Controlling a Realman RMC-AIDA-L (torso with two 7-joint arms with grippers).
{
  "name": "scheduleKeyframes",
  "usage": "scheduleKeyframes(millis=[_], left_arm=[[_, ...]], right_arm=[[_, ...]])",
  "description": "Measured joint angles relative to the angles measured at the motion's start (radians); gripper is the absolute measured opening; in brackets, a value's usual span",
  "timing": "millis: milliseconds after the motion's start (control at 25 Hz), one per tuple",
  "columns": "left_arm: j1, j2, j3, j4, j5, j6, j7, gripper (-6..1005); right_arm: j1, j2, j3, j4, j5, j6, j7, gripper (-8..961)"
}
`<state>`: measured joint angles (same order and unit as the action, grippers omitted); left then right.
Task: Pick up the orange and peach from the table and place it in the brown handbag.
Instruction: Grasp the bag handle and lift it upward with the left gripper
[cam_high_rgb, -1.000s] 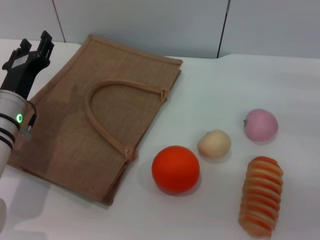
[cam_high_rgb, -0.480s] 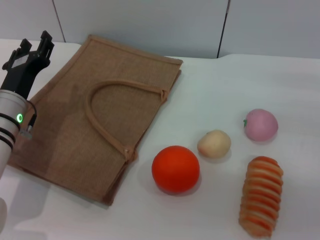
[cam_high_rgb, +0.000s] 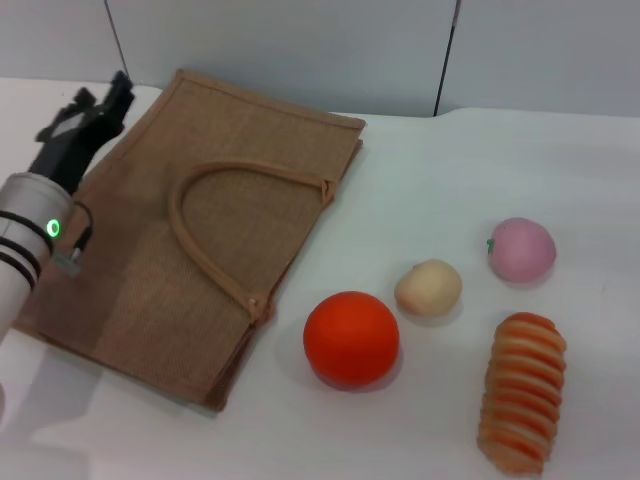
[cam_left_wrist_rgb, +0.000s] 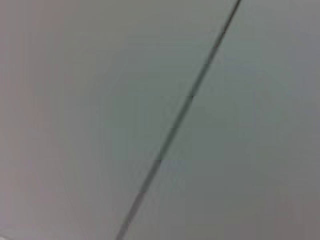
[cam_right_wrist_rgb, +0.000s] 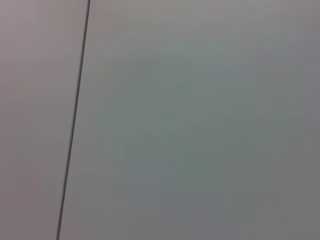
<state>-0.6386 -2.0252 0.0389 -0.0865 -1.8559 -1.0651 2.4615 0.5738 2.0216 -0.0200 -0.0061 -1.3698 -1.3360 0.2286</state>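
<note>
The orange (cam_high_rgb: 351, 338) sits on the white table, just right of the brown handbag (cam_high_rgb: 150, 300). The handbag lies flat at the left with its loop handle on top. The pink peach (cam_high_rgb: 522, 249) sits farther right, apart from the orange. My left gripper (cam_high_rgb: 97, 104) hovers over the handbag's far left edge, open and empty, far from both fruits. My right gripper is out of view. Both wrist views show only a grey wall with a dark seam.
A pale beige round fruit (cam_high_rgb: 428, 288) lies between the orange and the peach. A striped orange-and-cream loaf (cam_high_rgb: 522, 390) lies at the front right. A grey wall (cam_high_rgb: 300, 40) runs along the table's far edge.
My left gripper has shifted to the right and slightly down, closer over the handbag's left edge. The fruits and the handbag have not moved.
</note>
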Motion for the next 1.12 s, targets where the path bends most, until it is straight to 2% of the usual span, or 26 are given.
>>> scheduleKeyframes(millis=[120, 160, 360, 520, 560, 600, 760, 880, 1120], left_arm=[[-0.007, 0.002, 0.001, 0.078, 0.143, 0.021, -0.184, 633], [-0.009, 0.002, 0.001, 0.124, 0.220, 0.027, -0.299, 632], [-0.012, 0.001, 0.001, 0.261, 0.422, 0.028, -0.594, 628], [-0.038, 0.010, 0.002, 0.382, 0.676, 0.020, -0.889, 623], [-0.064, 0.014, 0.012, 0.456, 0.843, 0.018, -1.059, 622], [-0.064, 0.014, 0.012, 0.456, 0.843, 0.018, -1.059, 621], [-0.105, 0.018, 0.070, 0.553, 1.051, -0.010, -1.268, 617], [-0.124, 0.022, 0.130, 0.614, 1.150, -0.056, -1.382, 616], [-0.127, 0.034, 0.247, 0.718, 1.280, -0.135, -1.546, 616]], right_arm=[[-0.002, -0.001, 0.000, 0.000, 0.000, 0.000, 0.000, 665], [-0.002, -0.002, 0.000, 0.000, 0.000, 0.000, 0.000, 665], [-0.003, -0.003, 0.000, -0.001, 0.000, 0.001, 0.000, 665], [-0.003, -0.003, 0.000, -0.002, 0.000, 0.003, 0.000, 665], [-0.003, -0.003, 0.000, -0.002, 0.000, 0.006, 0.000, 665], [-0.003, -0.003, 0.000, -0.002, 0.000, 0.011, 0.000, 665], [-0.001, -0.003, 0.000, -0.001, 0.000, 0.016, 0.000, 666], [-0.003, -0.003, 0.000, -0.002, 0.000, 0.016, 0.000, 666], [-0.005, -0.003, 0.000, -0.004, 0.000, 0.017, 0.000, 666]])
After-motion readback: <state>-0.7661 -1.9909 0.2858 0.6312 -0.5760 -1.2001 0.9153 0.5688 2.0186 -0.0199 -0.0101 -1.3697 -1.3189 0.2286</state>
